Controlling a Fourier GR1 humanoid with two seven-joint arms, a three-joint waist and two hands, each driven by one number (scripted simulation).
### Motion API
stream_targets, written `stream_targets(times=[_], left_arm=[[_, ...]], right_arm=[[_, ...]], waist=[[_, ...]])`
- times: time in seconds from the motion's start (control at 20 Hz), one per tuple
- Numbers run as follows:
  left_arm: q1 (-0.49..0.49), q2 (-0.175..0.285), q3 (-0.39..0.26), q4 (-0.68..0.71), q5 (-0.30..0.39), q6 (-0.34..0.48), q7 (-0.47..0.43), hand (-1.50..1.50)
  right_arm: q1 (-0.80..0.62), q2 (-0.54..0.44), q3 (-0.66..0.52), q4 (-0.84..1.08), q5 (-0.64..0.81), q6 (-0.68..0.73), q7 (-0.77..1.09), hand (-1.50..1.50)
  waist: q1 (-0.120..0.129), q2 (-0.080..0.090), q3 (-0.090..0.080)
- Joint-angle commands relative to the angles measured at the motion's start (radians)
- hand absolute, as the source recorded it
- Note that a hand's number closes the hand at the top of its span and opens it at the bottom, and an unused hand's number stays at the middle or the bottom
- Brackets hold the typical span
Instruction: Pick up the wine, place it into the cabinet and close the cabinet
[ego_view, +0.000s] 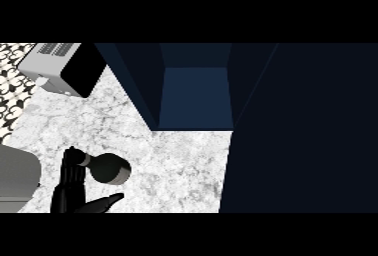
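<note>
My left hand (70, 192) sits at 7 o'clock in the view, fingers (71, 170) straight and thumb spread wide toward 3 o'clock, open and empty. The wine (112, 170) stands on the marbled counter (177, 165) at about 8 o'clock from the view's centre, just beside those fingers. Seen from above, it is a round, near-black body with a paler grey neck on its 10 o'clock side, nearest my fingertips. The dark blue cabinet (193, 95) stands open at 12 o'clock, well apart from the wine.
</note>
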Motion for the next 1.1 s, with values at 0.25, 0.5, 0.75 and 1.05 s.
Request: stream_targets(times=[0.25,0.5,0.75,1.05], left_arm=[[-0.125,0.014,0.077,0.321,0.027,-0.145,-0.147,-1.5],[-0.202,-0.024,0.085,0.423,0.051,-0.205,-0.178,-1.5],[-0.258,-0.009,0.112,0.565,0.036,-0.259,-0.288,-1.5],[-0.347,-0.008,0.114,0.609,0.026,-0.251,-0.27,-1.5]], right_arm=[[0.052,0.001,0.013,-0.062,-0.029,0.033,-0.007,-1.5],[-0.011,-0.002,0.003,-0.135,-0.03,-0.027,0.119,-1.5],[0.05,0.02,0.051,-0.132,0.006,-0.009,0.076,-1.5],[-0.02,0.002,-0.026,-0.054,-0.043,0.004,0.06,-1.5]], waist=[[-0.001,0.0,0.0],[-0.003,0.0,0.0],[-0.005,0.0,0.0],[-0.008,0.002,-0.001]])
